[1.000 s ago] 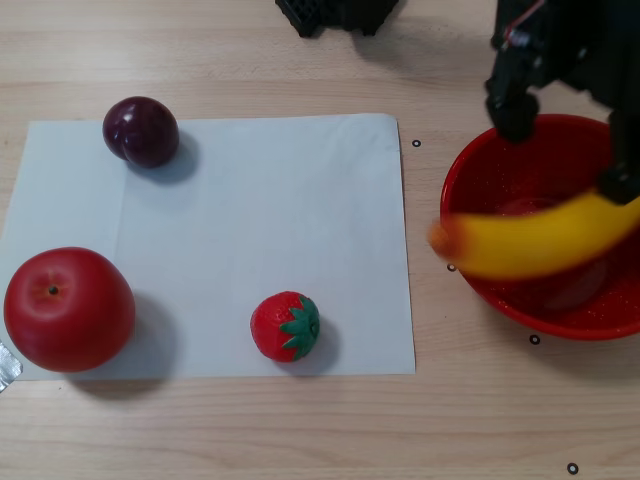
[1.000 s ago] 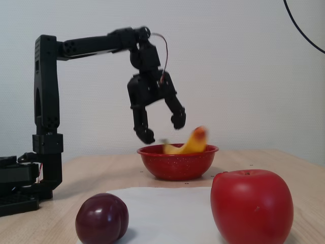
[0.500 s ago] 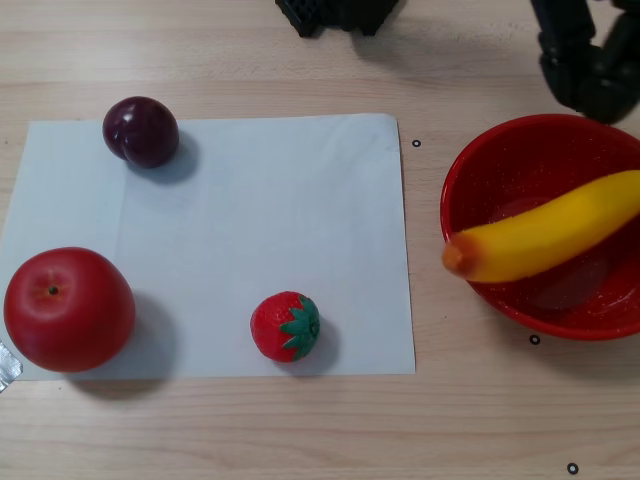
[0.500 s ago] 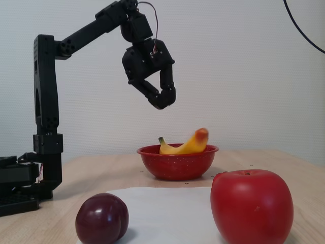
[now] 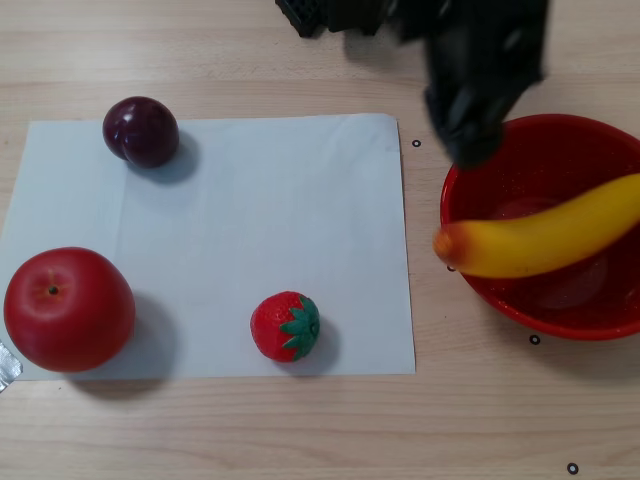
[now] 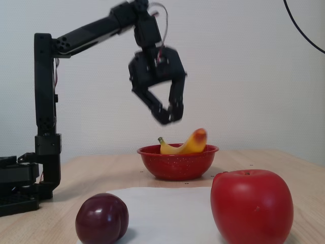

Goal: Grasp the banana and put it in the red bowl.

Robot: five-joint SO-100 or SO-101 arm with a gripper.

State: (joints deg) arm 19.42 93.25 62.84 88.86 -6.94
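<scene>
Banana first: we see it lying across the red bowl in the other view, its orange tip poking out over the bowl's left rim and the rest of its yellow body running up to the right, out of the picture. In the fixed view the banana rests inside the red bowl with the orange end tilted up on the right and the green stem low on the left.

Our gripper hangs in the air above the bowl in the fixed view, clear of the banana, holding nothing; its two fingers curve down to tips that sit close together (the blur keeps us from judging the gap exactly). In the other view the gripper shows only as a dark blurred shape over the bowl's upper left rim.

On the white paper sheet we also see a dark plum, a red apple and a strawberry, all well apart from the bowl.
</scene>
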